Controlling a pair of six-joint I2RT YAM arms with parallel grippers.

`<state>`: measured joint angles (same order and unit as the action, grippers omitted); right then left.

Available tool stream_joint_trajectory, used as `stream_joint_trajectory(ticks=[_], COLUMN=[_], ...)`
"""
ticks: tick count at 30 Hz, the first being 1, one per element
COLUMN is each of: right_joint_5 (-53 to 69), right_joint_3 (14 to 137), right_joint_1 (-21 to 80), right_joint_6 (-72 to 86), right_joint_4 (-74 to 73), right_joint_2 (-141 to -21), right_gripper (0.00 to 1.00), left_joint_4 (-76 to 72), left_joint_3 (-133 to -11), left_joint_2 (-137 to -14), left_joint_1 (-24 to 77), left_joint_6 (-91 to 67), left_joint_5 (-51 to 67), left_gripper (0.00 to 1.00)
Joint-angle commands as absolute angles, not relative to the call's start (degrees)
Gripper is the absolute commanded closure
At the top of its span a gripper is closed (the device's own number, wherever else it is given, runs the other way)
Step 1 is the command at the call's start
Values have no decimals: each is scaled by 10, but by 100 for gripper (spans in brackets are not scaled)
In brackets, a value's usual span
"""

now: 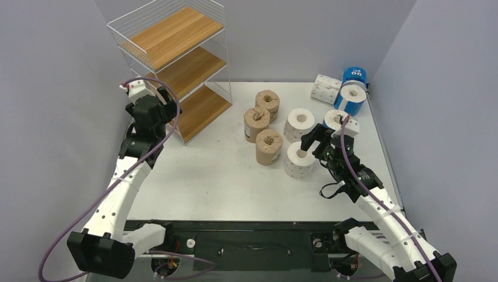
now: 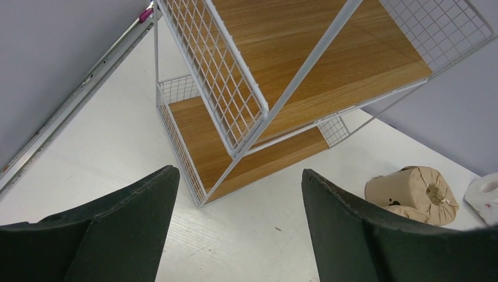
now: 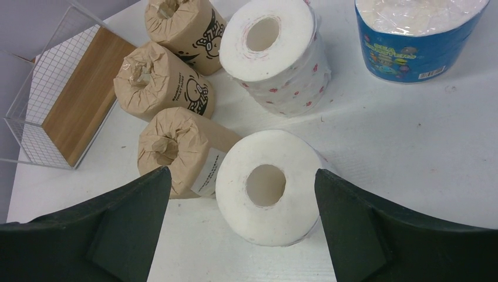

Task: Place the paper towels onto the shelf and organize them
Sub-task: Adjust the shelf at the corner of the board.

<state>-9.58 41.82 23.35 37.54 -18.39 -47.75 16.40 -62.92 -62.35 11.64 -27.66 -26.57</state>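
Paper towel roll (image 3: 265,187) under spread right hand (image 3: 242,173).

three brown paper-wrapped rolls (image 1: 257,122) are sitting clustered mid-table, right gripper (image 1: 313,144) is hovering over a white paper roll (image 1: 293,165), left gripper (image 1: 157,116) is hanging beside the white wire shelf (image 1: 176,64).

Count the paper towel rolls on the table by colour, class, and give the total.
Brown-wrapped rolls: 3
White rolls: 4, counting the lying white bundle at the back as 2, which is how it looks
Blue-wrapped rolls: 3
Total: 10
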Motion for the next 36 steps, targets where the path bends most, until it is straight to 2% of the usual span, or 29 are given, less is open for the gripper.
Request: stream_joint_trajectory(ticks=[1,3,6,10,19,28,30,34,36], right_joint_5=[-97,-100,-102,-104,-104,-108,-107,-102,-103], right_joint_3=[424,423,422,420,421,421,422,430,433], right_joint_1=[238,238,238,239,239,238,238,240,243], right_joint_6=[373,372,373,372,371,368,367,367,367], right_joint_4=[-159,-159,-159,-158,-157,-161,-162,-168,-172], right_joint_2=[-463,-462,-462,-464,-473,-472,-471,-474,-476], right_gripper=[12,13,13,13,13,13,13,13,12], left_joint_4=[111,108,107,104,77,81,90,137,161], left_joint_3=[-688,-696,-705,-707,-703,-717,-720,-713,-695], left_joint_2=[-650,-665,-680,-692,-706,-719,-715,-683,-657], left_joint_1=[102,95,80,63,55,30,30,34,44], left_joint_6=[-246,-239,-233,-230,-202,-202,-206,-266,-288], left_joint_5=[-251,-252,-253,-255,-274,-284,-287,-282,-277], left_gripper=[27,30,42,48,53,53,49,23,16])
